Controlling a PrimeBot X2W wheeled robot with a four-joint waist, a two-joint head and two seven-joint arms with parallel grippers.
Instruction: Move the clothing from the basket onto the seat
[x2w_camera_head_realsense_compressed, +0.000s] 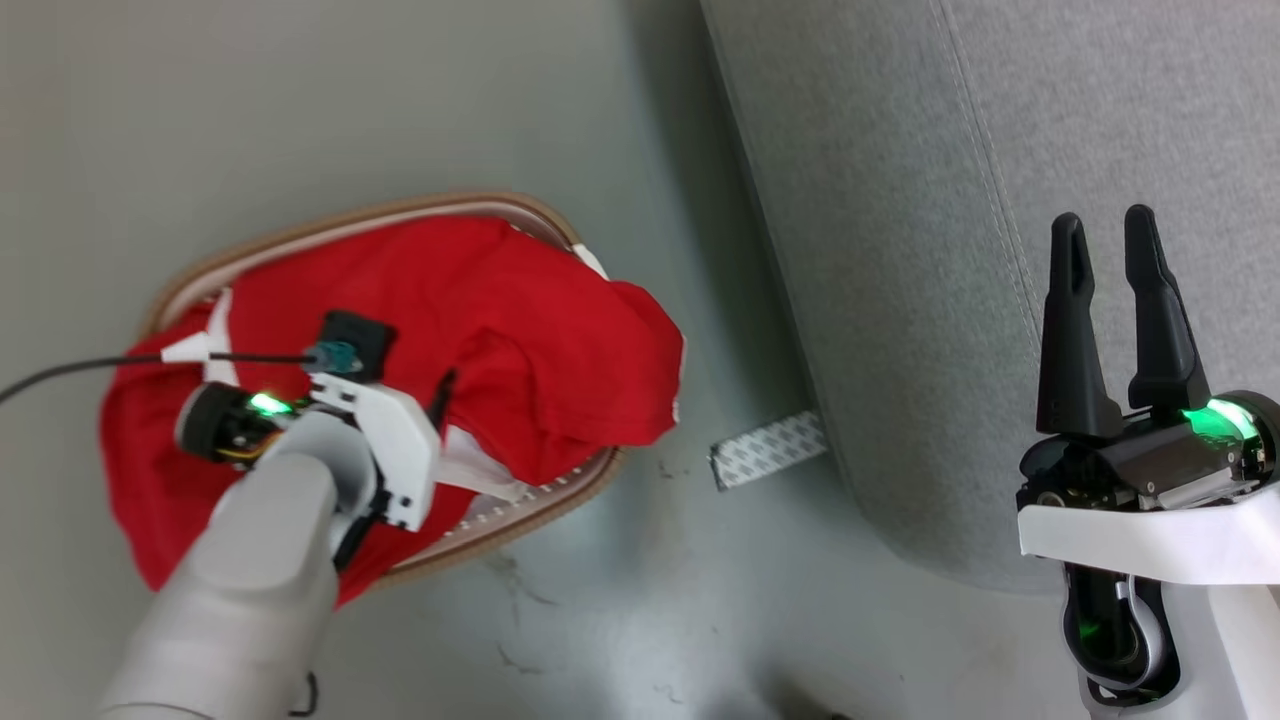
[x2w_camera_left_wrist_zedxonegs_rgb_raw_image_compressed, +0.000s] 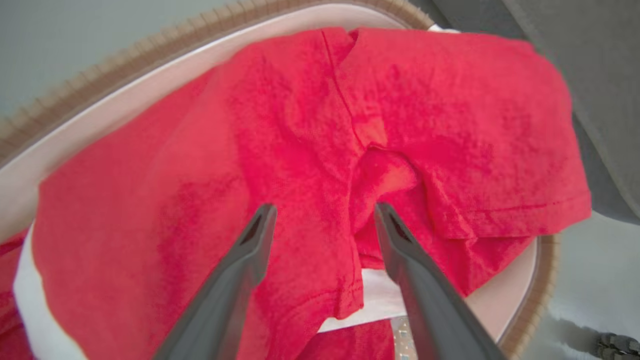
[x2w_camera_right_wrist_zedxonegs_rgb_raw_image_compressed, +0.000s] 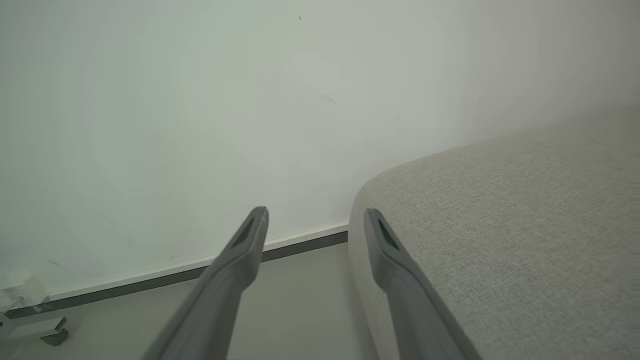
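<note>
Two claws are showing, and both are standing wide open with nothing in their hold. The left claw (x2w_camera_left_wrist_zedxonegs_rgb_raw_image_compressed: 325, 207) is hanging over the basket (x2w_camera_head_realsense_compressed: 400, 208), its dark fingers (x2w_camera_left_wrist_zedxonegs_rgb_raw_image_compressed: 240, 270) spreading to either side of a raised fold in the clothing (x2w_camera_left_wrist_zedxonegs_rgb_raw_image_compressed: 300, 125); whether the tips are touching the cloth I cannot tell. The clothing is lying heaped in the basket, bright red, filling it up to the brown rim and spilling over the edge on the side nearest the seat (x2w_camera_head_realsense_compressed: 950, 250) and over the edge nearest the robot. A band of white trim (x2w_camera_left_wrist_zedxonegs_rgb_raw_image_compressed: 370, 297) is peeking out beneath a red hem, just beside one finger of the left claw. The basket is sitting on the pale grey floor (x2w_camera_head_realsense_compressed: 400, 100), near the seat but apart from it, with a bare stretch of floor running between the two. A short patterned strip (x2w_camera_head_realsense_compressed: 768, 450) is lying flat on that floor, one end reaching the foot of the seat. A thin black cable (x2w_camera_head_realsense_compressed: 60, 372) is running in from the left edge of the head view to the left wrist. The right claw (x2w_camera_head_realsense_compressed: 1104, 218) is hovering over the front edge of the seat, well apart from the basket, its fingers pointing away from the robot; its wrist camera is looking past the seat's rounded corner toward a plain pale wall (x2w_camera_right_wrist_zedxonegs_rgb_raw_image_compressed: 200, 100) and a dark skirting (x2w_camera_right_wrist_zedxonegs_rgb_raw_image_compressed: 300, 242).
</note>
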